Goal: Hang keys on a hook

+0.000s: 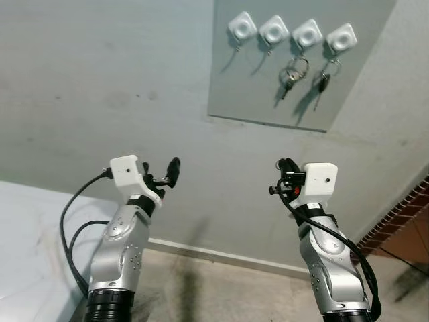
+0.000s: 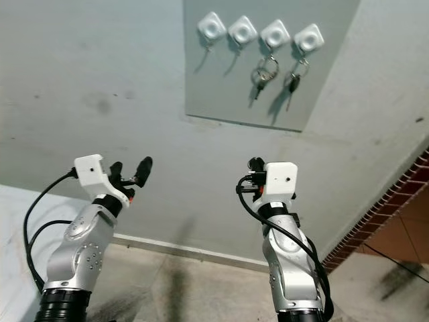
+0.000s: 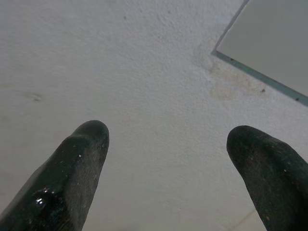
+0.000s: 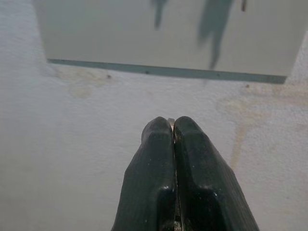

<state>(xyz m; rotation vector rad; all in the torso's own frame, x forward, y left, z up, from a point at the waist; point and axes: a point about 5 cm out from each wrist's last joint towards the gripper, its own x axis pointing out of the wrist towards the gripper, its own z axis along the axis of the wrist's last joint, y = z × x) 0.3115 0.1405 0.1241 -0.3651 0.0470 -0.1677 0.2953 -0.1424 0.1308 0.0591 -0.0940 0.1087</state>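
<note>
Two key sets [image 1: 295,72] are hanging on hooks [image 1: 308,32]; left claw [image 1: 166,176] is gaping, right claw [image 4: 173,126] is pressing closed below.

Keys [image 1: 295,72] on hooks [image 1: 308,32]; panel [image 1: 268,94] on wall [image 1: 100,80].

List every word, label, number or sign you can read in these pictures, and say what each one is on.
None can be read.
The four white hooks, the grey panel and the white wrist housings are blank.
The two sets of keys are too small to show any marking.
</note>
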